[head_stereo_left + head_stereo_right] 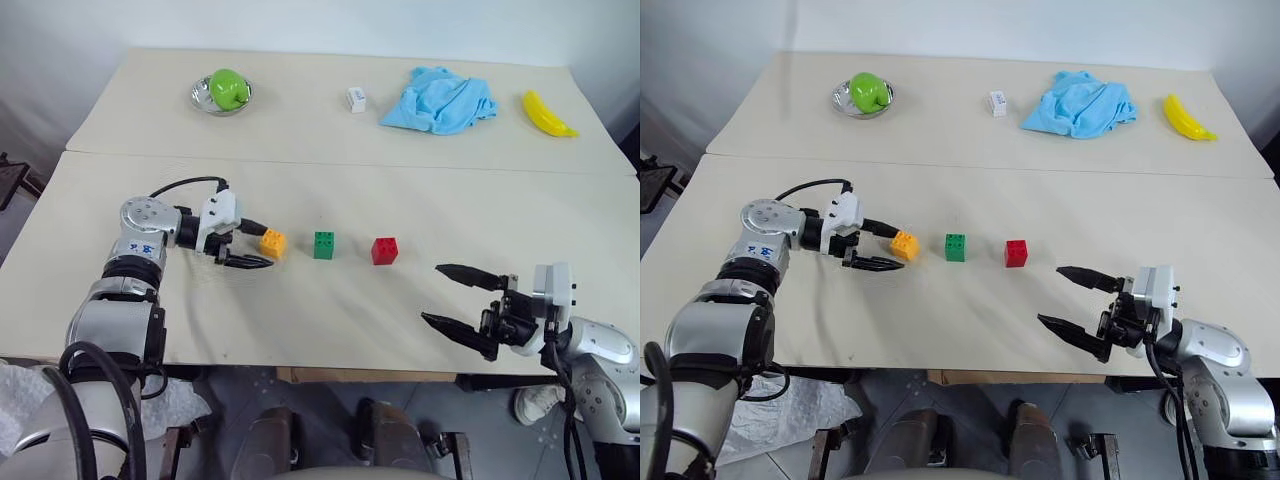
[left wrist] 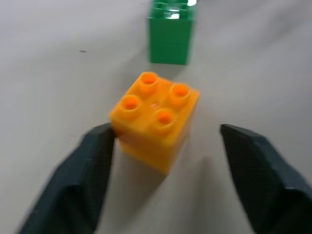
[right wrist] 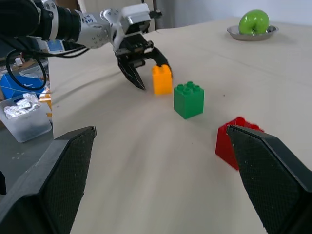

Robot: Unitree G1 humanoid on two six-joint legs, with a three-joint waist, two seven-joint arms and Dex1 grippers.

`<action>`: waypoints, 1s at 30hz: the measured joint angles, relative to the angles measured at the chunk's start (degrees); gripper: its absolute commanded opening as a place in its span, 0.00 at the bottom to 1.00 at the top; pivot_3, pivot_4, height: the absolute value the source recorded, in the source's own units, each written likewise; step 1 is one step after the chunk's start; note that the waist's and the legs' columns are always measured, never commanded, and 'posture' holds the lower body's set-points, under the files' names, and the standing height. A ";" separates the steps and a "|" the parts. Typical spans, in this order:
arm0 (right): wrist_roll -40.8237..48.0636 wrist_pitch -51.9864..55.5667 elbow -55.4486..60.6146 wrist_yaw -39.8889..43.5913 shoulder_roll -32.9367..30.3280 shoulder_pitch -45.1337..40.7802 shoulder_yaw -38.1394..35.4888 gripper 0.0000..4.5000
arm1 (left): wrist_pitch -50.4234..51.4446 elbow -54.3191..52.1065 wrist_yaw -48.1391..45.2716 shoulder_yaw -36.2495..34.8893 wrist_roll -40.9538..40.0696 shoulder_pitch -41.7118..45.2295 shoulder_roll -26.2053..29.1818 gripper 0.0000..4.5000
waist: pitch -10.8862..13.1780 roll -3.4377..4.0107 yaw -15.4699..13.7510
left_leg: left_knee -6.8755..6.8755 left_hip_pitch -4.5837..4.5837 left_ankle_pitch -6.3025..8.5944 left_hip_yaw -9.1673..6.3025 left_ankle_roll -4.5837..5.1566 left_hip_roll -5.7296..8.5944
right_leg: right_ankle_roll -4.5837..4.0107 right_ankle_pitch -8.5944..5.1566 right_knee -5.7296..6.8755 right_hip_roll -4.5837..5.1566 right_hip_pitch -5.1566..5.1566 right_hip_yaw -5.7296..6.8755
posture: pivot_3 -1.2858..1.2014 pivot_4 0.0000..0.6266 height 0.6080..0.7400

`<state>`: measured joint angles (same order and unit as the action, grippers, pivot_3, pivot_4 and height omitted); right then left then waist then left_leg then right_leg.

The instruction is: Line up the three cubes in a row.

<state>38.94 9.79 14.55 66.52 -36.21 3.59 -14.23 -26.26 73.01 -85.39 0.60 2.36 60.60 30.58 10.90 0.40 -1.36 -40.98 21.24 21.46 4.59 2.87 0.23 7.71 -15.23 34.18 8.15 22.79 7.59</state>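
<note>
Along table [image 1: 330, 300] far edge: bowl [image 1: 205, 97] with green fruit [image 1: 229, 88], small white block [image 1: 356, 98], blue cloth [image 1: 437, 100], banana [image 1: 547, 113]. Mid-table, well clear of those: orange cube [image 1: 272, 242], green cube [image 1: 324, 245], red cube [image 1: 384, 250] roughly in a row. Left gripper [image 1: 247, 247] jaws apart around orange cube, one finger touching. Right gripper [image 1: 450, 297] near front edge, jaws wide apart, empty.
</note>
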 measured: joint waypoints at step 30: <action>0.00 -0.71 1.21 -1.58 0.08 -0.13 0.27 1.00 | 1.06 2.06 5.97 0.61 2.88 2.66 -0.32 0.32 | 0.00 0.00 -0.16 | -0.05 -0.01 0.01 -0.14 0.02 -0.02 | 0.02 0.01 0.04 0.01 -0.01 -0.02 | 0.52 0.24 1.00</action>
<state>38.94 9.09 15.76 64.94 -36.12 3.46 -13.97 -25.21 75.07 -79.42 1.21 5.25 63.26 30.25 10.90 0.39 -1.52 -41.03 21.23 21.47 4.45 2.88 0.21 7.73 -15.22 34.22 8.17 22.78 7.57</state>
